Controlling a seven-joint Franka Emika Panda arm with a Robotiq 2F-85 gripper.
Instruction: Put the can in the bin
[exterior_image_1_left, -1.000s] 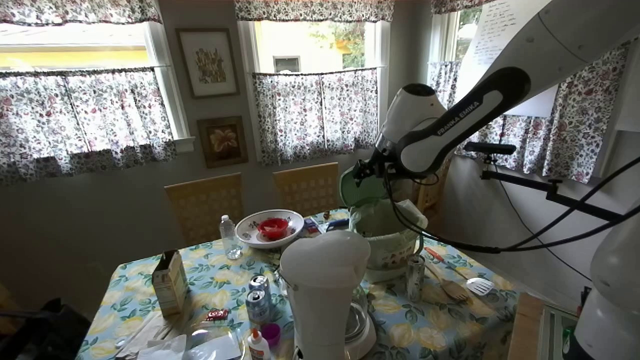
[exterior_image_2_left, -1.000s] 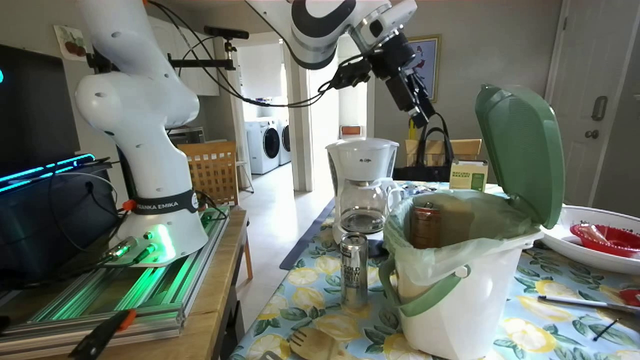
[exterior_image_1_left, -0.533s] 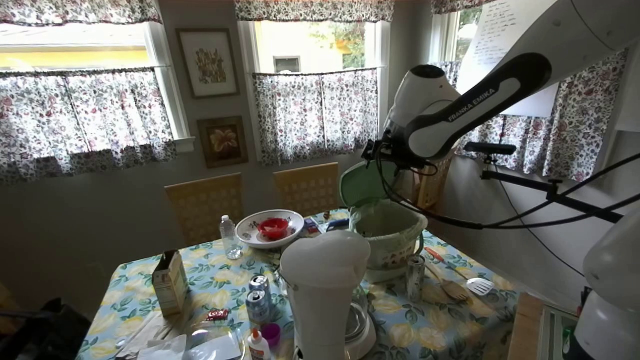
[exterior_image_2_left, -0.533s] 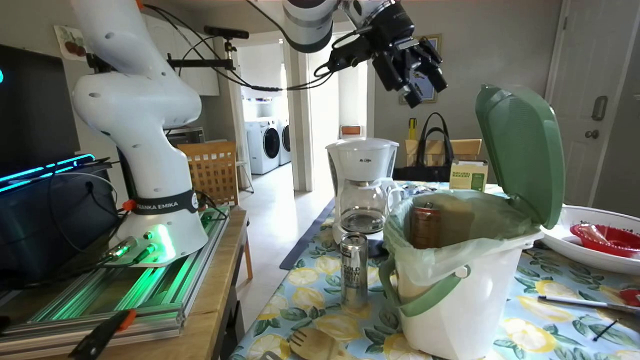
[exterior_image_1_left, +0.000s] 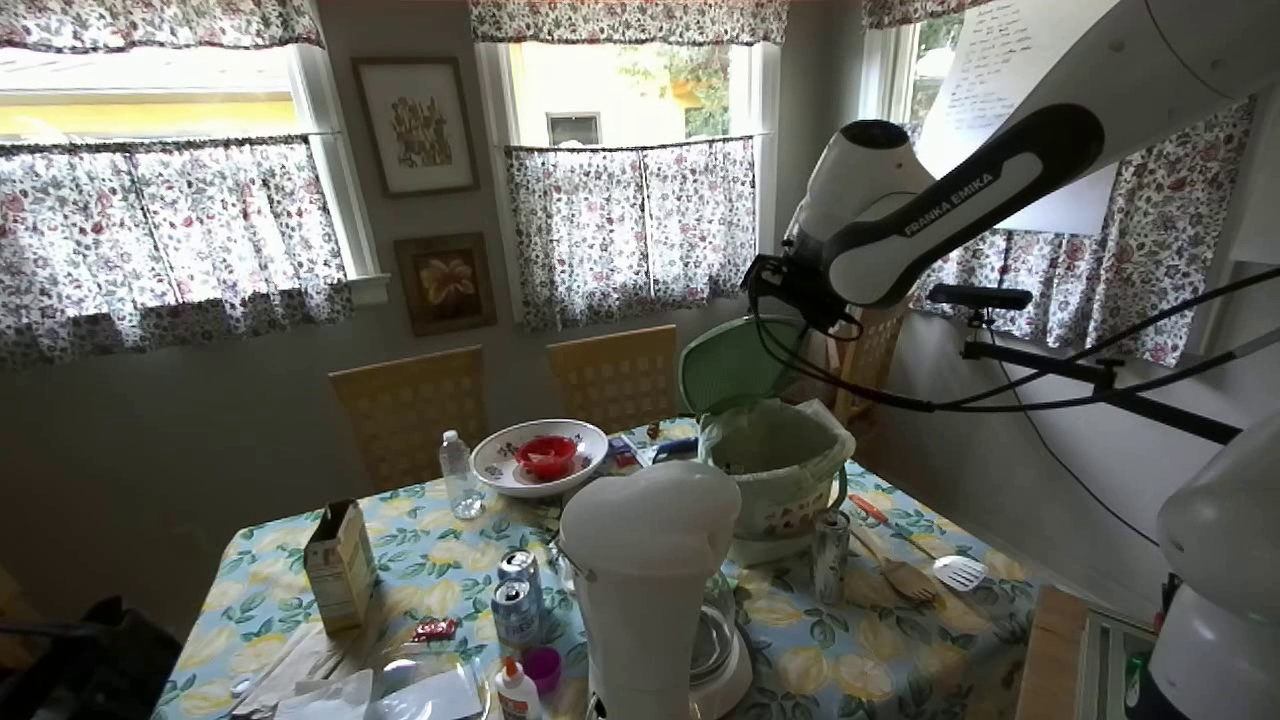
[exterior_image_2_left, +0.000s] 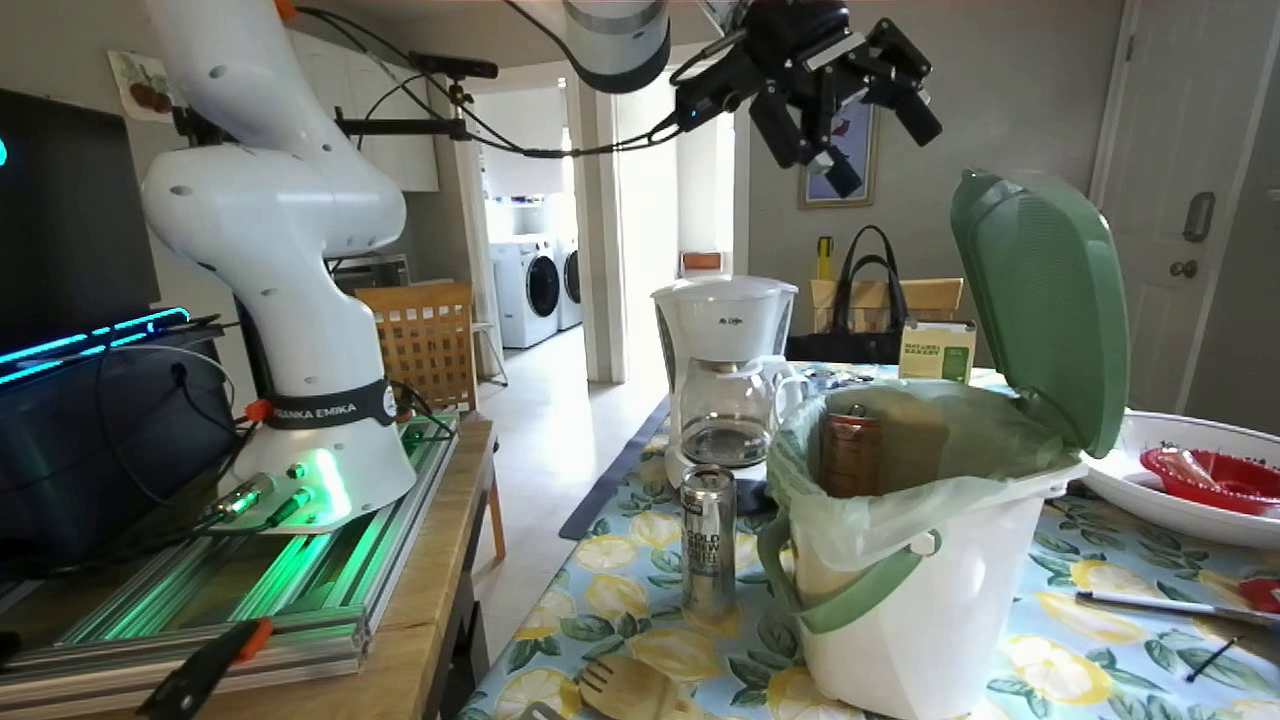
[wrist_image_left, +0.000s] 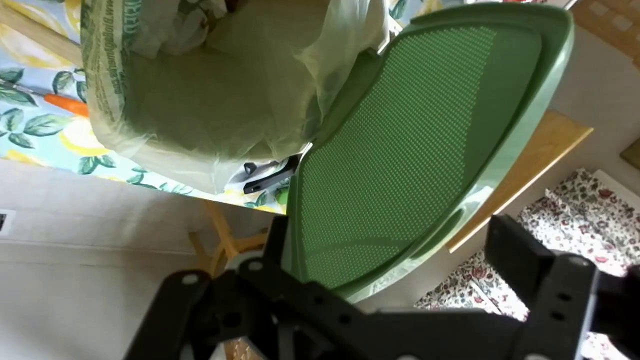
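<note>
Claw spread, empty, high up.
The silver can, perhaps next, stands upright well below, toward the arm's base, just beside the bin.

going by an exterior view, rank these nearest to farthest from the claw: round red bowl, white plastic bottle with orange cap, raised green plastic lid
1. Raised green plastic lid: below the claw, nearest.
2. Round red bowl: left of the lid, inside a white patterned bowl.
3. White plastic bottle with orange cap: at the bottom edge of that exterior view.
</note>
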